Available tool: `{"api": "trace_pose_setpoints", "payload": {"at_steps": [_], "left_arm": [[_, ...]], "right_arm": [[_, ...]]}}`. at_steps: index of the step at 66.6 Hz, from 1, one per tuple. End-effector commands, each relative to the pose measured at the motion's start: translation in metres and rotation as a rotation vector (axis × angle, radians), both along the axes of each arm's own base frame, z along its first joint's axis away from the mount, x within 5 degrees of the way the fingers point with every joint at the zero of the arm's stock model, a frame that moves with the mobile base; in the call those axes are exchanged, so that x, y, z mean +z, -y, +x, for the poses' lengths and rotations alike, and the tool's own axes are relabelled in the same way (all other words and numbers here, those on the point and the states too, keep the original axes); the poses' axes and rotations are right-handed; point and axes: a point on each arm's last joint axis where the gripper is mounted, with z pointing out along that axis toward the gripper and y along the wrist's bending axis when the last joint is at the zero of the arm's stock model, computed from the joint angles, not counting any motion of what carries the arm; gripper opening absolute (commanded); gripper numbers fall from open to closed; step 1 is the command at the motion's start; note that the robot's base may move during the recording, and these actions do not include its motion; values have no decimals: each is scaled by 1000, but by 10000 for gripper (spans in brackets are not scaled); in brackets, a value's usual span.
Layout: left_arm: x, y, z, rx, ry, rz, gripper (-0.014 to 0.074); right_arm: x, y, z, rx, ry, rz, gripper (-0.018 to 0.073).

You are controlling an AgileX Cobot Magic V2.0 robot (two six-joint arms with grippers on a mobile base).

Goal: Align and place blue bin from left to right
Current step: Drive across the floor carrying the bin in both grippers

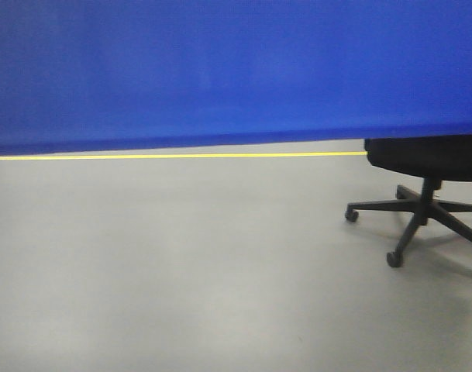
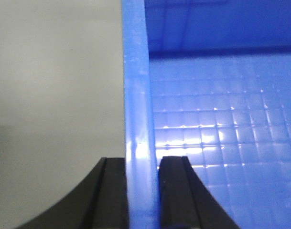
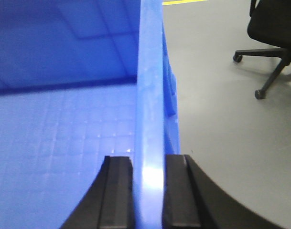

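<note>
– Blue bin (image 1: 220, 70) fills the whole upper part of the front view, folks: one broad, smooth blue wall from edge to edge, very close to the lens.

– And under its lower edge?

– Grey floor (image 1: 181, 271), a thin yellow line (image 1: 173, 156) running across it, and a black office chair (image 1: 425, 174) on castors at the right, its seat partly cut off by the bin's edge.

– What has the left claw (image 2: 143, 164) got?

– It's clamped on the bin's left side wall (image 2: 135, 95). One black finger sits outside, over the floor, and the other inside, over the gridded bottom. Both press flat against the rim, which runs straight up the middle of the wrist view.

– And the right claw (image 3: 147, 164)?

– Mirror image! It's closed on the opposite wall (image 3: 150, 86), with the bin's inside to the left and the floor to the right. Ribs show on the outer face of that wall, just beyond the outer finger.

– The chair again?

– Yes, the same chair (image 3: 274, 33), top right of the right wrist view and well apart from the bin, with a sliver of the yellow line (image 3: 183, 2) at the very top.

– Is the bin resting on anything?

– Can't tell from these angles. It sits between the two claws, gripped at both side walls.
</note>
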Motion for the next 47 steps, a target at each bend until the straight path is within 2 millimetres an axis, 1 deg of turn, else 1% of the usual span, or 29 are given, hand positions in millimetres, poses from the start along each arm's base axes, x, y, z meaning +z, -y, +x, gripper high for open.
{"api": "trace_pose_setpoints", "payload": {"at_steps": [1, 47], "left_arm": [[13, -3, -3, -19, 96, -2, -111], [13, -3, -3, -19, 96, -2, -111]], "right_arm": [[14, 2, -2, 29, 110, 39, -78], [14, 2, -2, 30, 111, 40, -78]]}}
